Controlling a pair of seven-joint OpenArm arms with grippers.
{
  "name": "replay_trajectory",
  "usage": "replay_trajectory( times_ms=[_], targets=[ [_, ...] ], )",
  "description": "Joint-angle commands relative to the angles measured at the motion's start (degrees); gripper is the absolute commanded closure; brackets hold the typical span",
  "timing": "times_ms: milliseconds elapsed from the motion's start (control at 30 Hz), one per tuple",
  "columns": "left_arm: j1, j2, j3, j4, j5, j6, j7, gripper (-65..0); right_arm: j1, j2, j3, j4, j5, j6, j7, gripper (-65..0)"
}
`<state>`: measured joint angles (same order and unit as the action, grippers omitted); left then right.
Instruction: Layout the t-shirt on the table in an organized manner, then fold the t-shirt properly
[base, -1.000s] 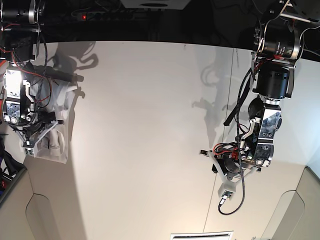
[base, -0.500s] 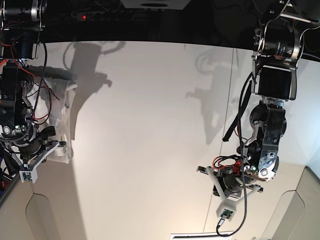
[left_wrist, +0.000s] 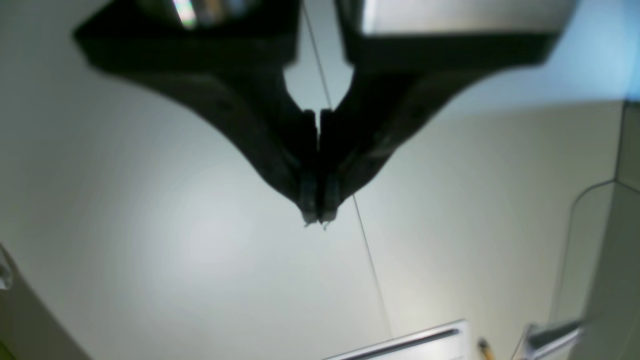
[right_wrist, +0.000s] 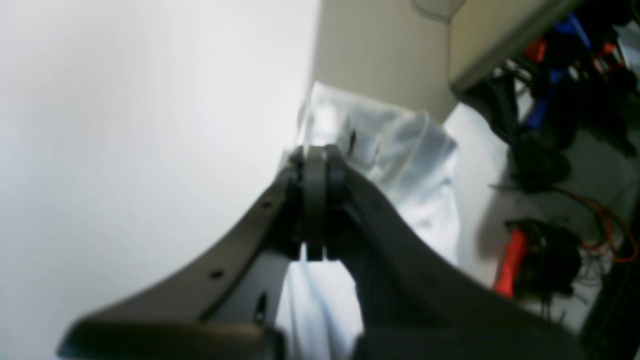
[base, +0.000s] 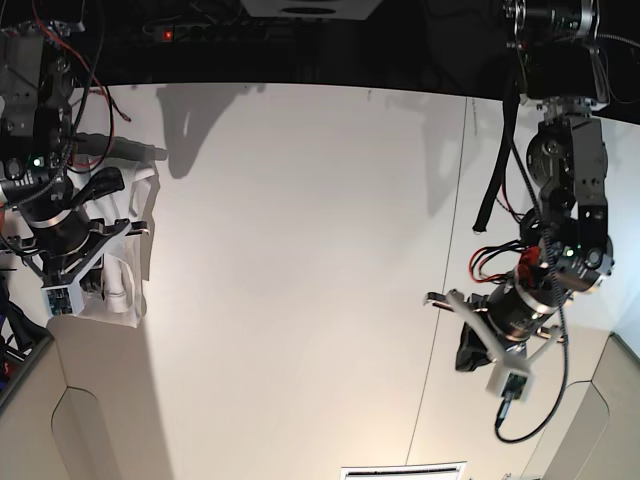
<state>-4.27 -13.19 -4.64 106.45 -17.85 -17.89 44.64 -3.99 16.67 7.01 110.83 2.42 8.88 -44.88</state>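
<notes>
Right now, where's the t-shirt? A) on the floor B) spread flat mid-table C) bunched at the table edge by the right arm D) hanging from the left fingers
C: the t-shirt sits crumpled at the table edge under the right gripper; the left gripper is shut on nothing.

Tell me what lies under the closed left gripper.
Under the left gripper only the bare white table and its thin dark seam show. No cloth is there. The part behind the fingers is hidden.

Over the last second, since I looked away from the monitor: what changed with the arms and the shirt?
The left hand closed on nothing and moved higher over the table. The right hand lifted toward the table's far side, its grip staying shut. The shirt remains bunched at the table's edge.
</notes>
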Motion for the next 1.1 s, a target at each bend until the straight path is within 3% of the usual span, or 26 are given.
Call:
replay_trajectory(
  times_ms=[0,233,400,633,733,833,967,1067],
  targets=[
    [1.3,-0.3,-2.0,3.2,-1.2,-0.8,-0.6,0.0,-1.1,0.7,0.4,2.3,-0.4,-0.1,1.0,0.0],
    [18.3,-0.3,-17.9,15.5,-11.1,-5.7,4.6,0.0,-13.1,0.7,0.4,7.4,-1.4,0.1,-0.2,0.0],
    [30.6,-2.1,-29.5,16.9,-21.6,-7.4,8.9,0.0,-20.7,0.8,0.4,7.7,-4.5,2.0,-1.9,0.0],
    [46.6,-6.7,-37.7,15.8,-24.7,-8.8,11.8,0.0,-28.7,3.8,0.4,7.7,-5.7,2.1,-2.1,0.0],
    [51.5,-8.9,-37.7,12.9,-23.6,-8.8,11.8,0.0,-31.2,5.8,0.4,7.6,-1.4,3.0,-2.1,0.0],
    [54.7,-11.8,-37.7,6.1,-23.8,-8.7,11.7,0.0,-33.6,7.2,0.4,6.5,5.9,9.2,-2.1,0.0],
    [56.4,-15.2,-37.7,-6.2,-28.4,-8.7,11.8,0.0,-35.5,8.5,0.3,0.6,14.5,14.6,-2.1,0.0],
    [56.7,-16.1,-37.6,-15.1,-32.3,-8.8,11.8,0.0,-35.9,10.1,-0.1,-6.7,20.0,15.7,-2.1,0.0]
  ],
)
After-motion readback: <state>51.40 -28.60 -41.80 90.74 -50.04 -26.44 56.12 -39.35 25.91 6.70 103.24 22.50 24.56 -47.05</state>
